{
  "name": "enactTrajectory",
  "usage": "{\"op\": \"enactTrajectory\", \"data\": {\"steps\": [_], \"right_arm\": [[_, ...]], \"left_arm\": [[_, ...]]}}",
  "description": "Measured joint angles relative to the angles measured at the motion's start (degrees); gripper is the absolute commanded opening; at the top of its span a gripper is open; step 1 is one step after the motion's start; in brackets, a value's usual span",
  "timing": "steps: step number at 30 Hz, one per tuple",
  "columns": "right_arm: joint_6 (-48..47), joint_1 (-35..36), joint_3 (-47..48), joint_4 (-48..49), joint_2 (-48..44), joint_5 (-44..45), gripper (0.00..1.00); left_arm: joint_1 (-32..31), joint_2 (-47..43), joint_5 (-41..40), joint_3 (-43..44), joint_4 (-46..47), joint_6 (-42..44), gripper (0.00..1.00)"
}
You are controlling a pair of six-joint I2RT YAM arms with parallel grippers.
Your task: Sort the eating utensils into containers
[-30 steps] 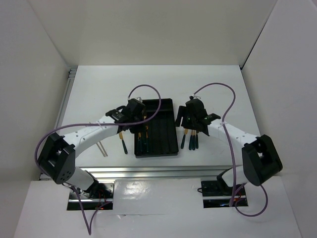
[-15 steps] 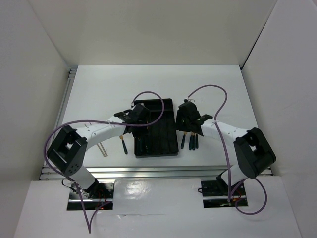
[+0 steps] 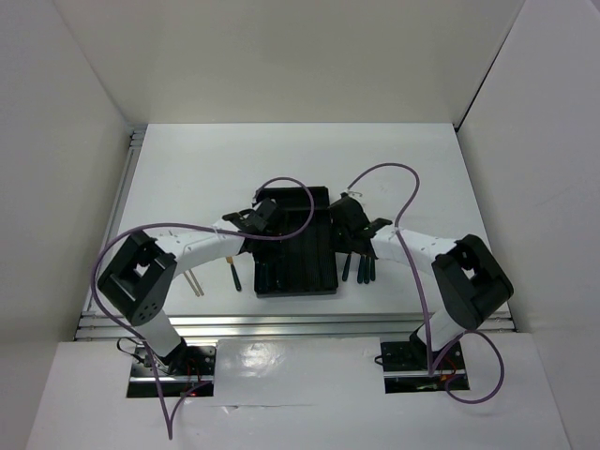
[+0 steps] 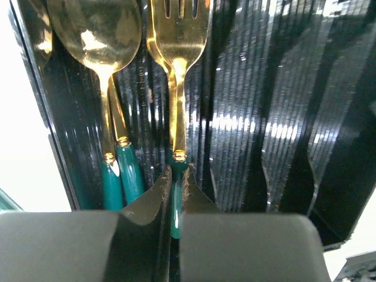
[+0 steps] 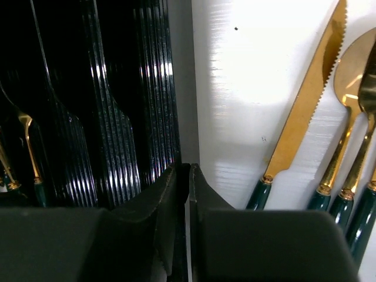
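The black tray [image 3: 296,246] lies mid-table, its compartments running lengthwise. My left gripper [image 4: 178,170] is shut on the green handle of a gold fork [image 4: 179,41], held low over a tray compartment [image 4: 264,117]. Two spoons [image 4: 97,35] lie in the compartment to its left. My right gripper [image 5: 183,170] is shut on the tray's right rim [image 5: 179,88]. On the white table right of the tray lie a knife [image 5: 305,100] and a spoon [image 5: 348,82], with more green handles beside them. In the top view, the left gripper [image 3: 265,218] and right gripper [image 3: 340,221] flank the tray's far half.
Left of the tray, one green-handled utensil [image 3: 233,274] and the pale chopsticks [image 3: 194,279] lie on the table. The loose utensils [image 3: 361,267] on the right lie close to the tray's wall. Purple cables arch over both arms. White walls enclose the table.
My right gripper moved left to the tray's right edge and closed on the rim. The left arm came down, still holding the fork over the tray.
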Motion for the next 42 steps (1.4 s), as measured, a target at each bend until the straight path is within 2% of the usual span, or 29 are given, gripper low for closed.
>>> {"op": "enactTrajectory", "data": {"steps": [18,21,22,27,30,36,40,42], "right_arm": [[3.8,4.0,2.1,-3.4,1.1,5.0,0.05],[4.3,4.0,2.1,-3.5,1.2,5.2,0.05],[4.4,4.1,2.1,-3.5,1.2,5.2,0.05],[4.7,4.2,2.1,-3.5,1.3,5.2,0.05],[4.9,4.3,2.6,-3.8,1.7,5.2,0.04],[4.8,4.5,3.5,-4.2,2.3,5.0,0.03],[4.8,4.5,3.5,-4.2,2.4,5.0,0.03],[4.7,4.5,3.6,-4.2,2.4,4.9,0.03]], "left_arm": [[0.1,3.8,1.3,0.8,-1.3,4.9,0.00],[0.0,4.1,1.2,1.3,-2.0,5.3,0.09],[0.0,4.2,1.1,1.5,-2.3,5.7,0.17],[0.0,4.4,-0.2,3.1,-4.3,6.5,0.38],[0.0,4.4,-0.8,4.9,-5.4,7.3,0.44],[0.0,2.7,-2.1,8.9,-10.6,8.1,0.45],[0.0,-1.8,-3.1,12.4,-13.4,9.6,0.55],[0.8,-6.1,-2.8,12.6,-13.7,10.6,0.55]]}}
